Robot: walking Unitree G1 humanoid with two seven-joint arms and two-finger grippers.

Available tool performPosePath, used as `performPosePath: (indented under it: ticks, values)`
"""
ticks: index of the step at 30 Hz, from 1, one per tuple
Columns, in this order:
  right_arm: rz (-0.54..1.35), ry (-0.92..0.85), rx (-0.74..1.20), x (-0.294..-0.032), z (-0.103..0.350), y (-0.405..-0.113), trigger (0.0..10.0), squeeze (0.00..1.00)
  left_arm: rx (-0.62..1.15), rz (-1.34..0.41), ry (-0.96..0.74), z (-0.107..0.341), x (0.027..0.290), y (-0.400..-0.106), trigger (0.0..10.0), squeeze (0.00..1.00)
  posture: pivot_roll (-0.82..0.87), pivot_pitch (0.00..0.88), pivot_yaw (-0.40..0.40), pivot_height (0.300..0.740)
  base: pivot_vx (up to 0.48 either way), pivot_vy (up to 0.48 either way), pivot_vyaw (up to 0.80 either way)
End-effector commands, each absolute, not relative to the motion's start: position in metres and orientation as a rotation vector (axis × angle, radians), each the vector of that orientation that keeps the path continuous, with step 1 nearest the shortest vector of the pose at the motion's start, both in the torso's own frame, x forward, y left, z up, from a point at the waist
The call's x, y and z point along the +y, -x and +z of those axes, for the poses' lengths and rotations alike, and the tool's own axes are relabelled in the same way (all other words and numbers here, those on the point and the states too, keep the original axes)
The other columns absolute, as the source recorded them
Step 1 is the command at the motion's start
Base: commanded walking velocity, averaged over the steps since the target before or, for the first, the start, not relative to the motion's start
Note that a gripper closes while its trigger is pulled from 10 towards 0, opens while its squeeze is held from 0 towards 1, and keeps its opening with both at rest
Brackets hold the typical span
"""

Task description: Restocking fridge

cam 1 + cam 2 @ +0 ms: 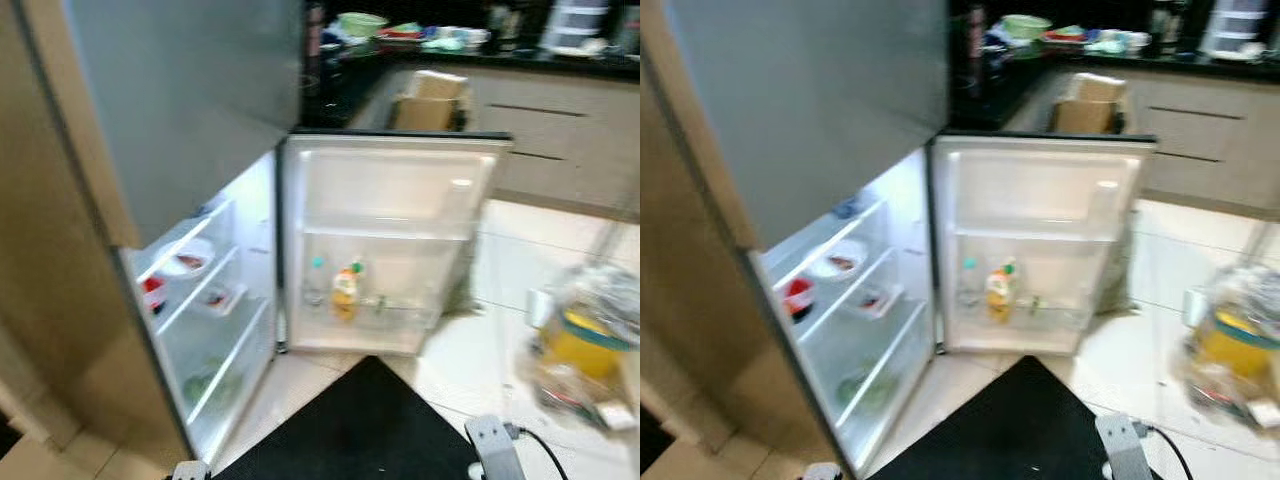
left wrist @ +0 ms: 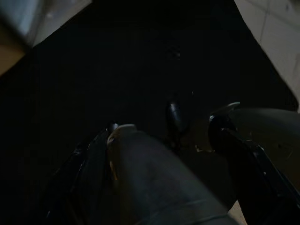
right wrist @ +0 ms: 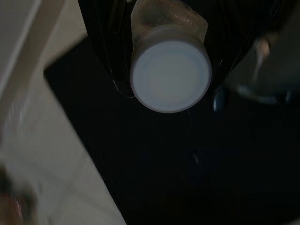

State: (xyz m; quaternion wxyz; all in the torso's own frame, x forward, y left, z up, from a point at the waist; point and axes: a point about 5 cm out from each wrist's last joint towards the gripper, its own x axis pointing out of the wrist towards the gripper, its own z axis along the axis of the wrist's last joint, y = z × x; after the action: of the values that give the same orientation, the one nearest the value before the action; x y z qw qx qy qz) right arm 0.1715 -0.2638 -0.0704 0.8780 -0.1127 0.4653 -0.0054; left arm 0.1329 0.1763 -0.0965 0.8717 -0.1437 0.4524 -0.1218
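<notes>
A: Right gripper (image 3: 169, 56) first: its black fingers are clamped round a bottle with a white cap (image 3: 170, 75), cap end facing the wrist camera, away from the black mat (image 3: 197, 164), so the bottle's long axis runs across the fingers.

B: And the left gripper (image 2: 140, 154)?

A: Low over the same mat, very dark. There's a rounded, bottle-like shape (image 2: 140, 178) between its fingers, but I can't tell whether they're closed on it.

B: Where does the bottle need to go?

A: The fridge (image 1: 215, 300) stands ahead and to the left, lit inside, dishes on its shelves. Its lower door (image 1: 390, 240) hangs open straight ahead, with a yellow bottle (image 1: 345, 292) already sitting in the door rack (image 1: 400, 315).

B: So which arm is better placed?

A: I'd say the right: that rack lies forward of it across the mat, with free space beside the yellow bottle. It would need lifting and tipping upright.
</notes>
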Motion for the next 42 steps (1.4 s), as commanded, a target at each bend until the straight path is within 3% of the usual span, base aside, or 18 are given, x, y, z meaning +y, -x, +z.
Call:
performPosePath:
  ticks: [1,22,27,35,42]
  values:
    - [-0.018,0.232,0.967,-0.262,-0.07,-0.173,10.0,0.0,0.949,-0.26,0.288,-0.096,0.174,-0.136,10.0,0.0,-0.04,0.0,-0.018,0.74,0.0,0.0,-0.79]
    - [0.001,0.224,1.014,-0.252,-0.079,-0.162,10.0,0.0,0.967,-0.238,0.265,-0.097,0.174,-0.139,10.0,0.0,-0.04,0.0,-0.016,0.74,0.0,0.0,-0.77]
    - [0.001,0.221,1.015,-0.252,-0.079,-0.161,10.0,0.0,0.963,-0.252,0.277,-0.096,0.173,-0.139,10.0,0.0,-0.04,0.0,-0.015,0.74,0.0,0.0,0.0]
    - [0.007,0.229,1.027,-0.252,-0.081,-0.157,10.0,0.0,0.974,-0.231,0.26,-0.097,0.176,-0.138,10.0,0.0,-0.04,0.0,-0.015,0.74,0.0,-0.442,0.0]
    - [0.016,0.239,1.029,-0.251,-0.082,-0.156,10.0,0.0,0.987,-0.186,0.266,-0.098,0.178,-0.136,10.0,0.0,-0.04,0.0,-0.015,0.74,0.0,0.0,0.0]
